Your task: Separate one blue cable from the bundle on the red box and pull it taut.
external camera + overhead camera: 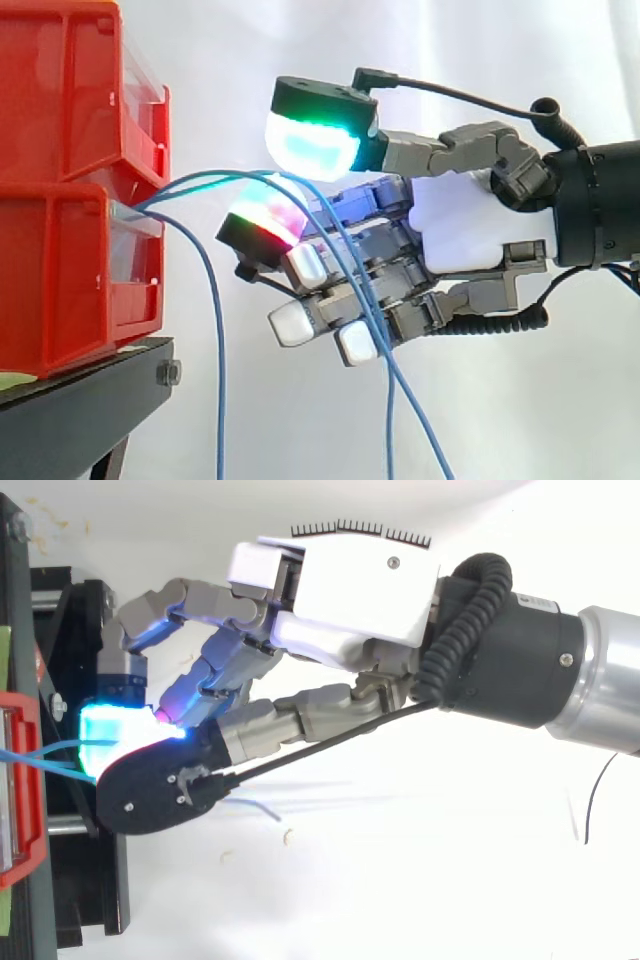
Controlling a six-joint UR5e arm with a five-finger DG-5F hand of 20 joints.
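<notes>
Just beside the red box (60, 270), found hand (470, 225) pinching one blue cable (200, 179) between thumb and curled finger, other strands (220, 400) hanging slack; judged best drawn straight away from box, slowly, pinch firm.

Light is bright and even in the side view: the white curtain (300, 50) is nearly washed out, its folds only faint grey bands. The red bins (60, 100) are lit from the front and their clear front panels catch pale glare, while the underside of the black stand (80, 410) lies in deep shadow. The hand (480, 225) adds its own light. The two pads (310, 145) pinching the blue cable (215, 330) glow cyan-green and red, tinting nearby fingers violet. In the top view the white ground (400, 880) is overexposed, with soft bluish shadows under the hand. A cyan pad (105, 725) blooms there, and the arm's metal sleeve (610, 680) carries a bright sheen.
</notes>
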